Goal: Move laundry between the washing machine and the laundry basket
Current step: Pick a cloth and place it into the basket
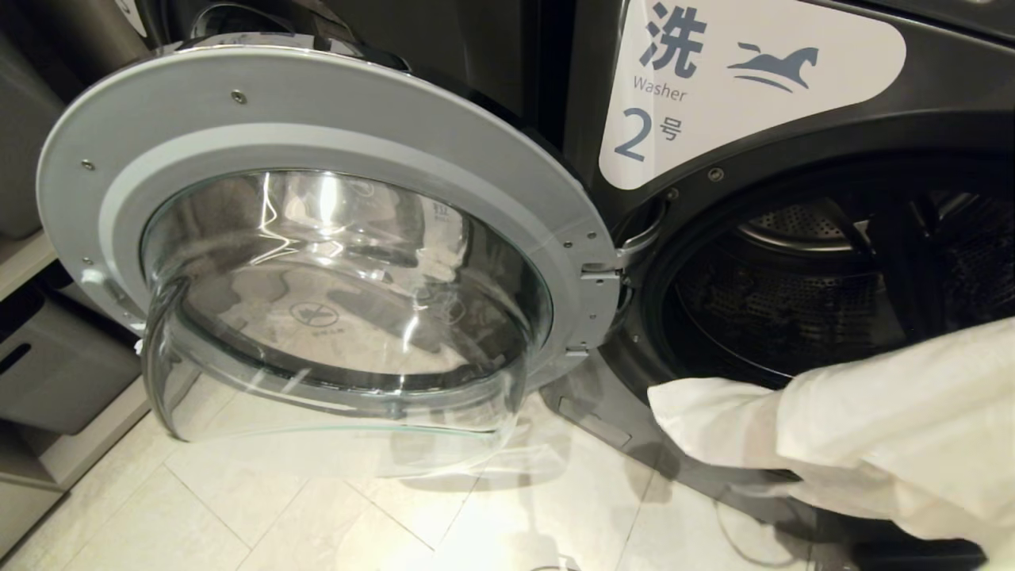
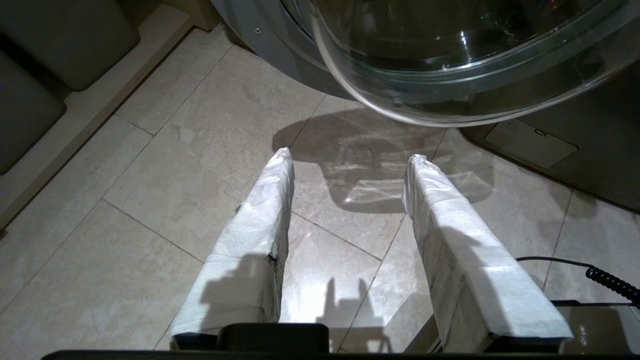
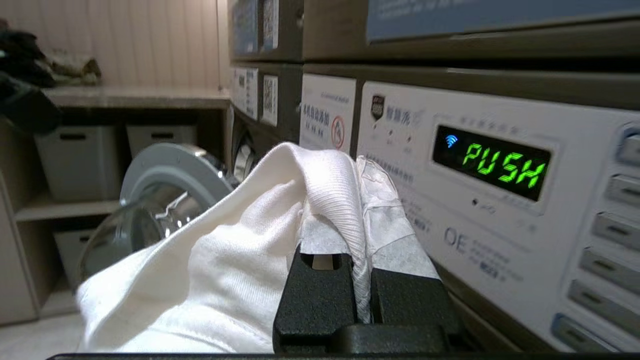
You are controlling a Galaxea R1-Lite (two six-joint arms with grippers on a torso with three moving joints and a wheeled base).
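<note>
Left tool (image 2: 347,165) released over the floor (image 2: 165,165), empty. Door (image 1: 317,238) swung wide, washing machine (image 1: 793,119) drum dark — contents hard to make out. Right tool (image 3: 357,185) clenched on white garment (image 3: 235,240) near the control panel (image 3: 492,162) — cloth cut off at frame edge.

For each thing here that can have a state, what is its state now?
washing machine: door opening uncovered, drum visible inside.
washing machine door: swung fully open.
white garment: pinched in the right gripper, hanging in front of the drum opening.
right gripper: shut on the white garment.
left gripper: empty, fingers apart, above the floor.
display: lit, reads PUSH.
</note>
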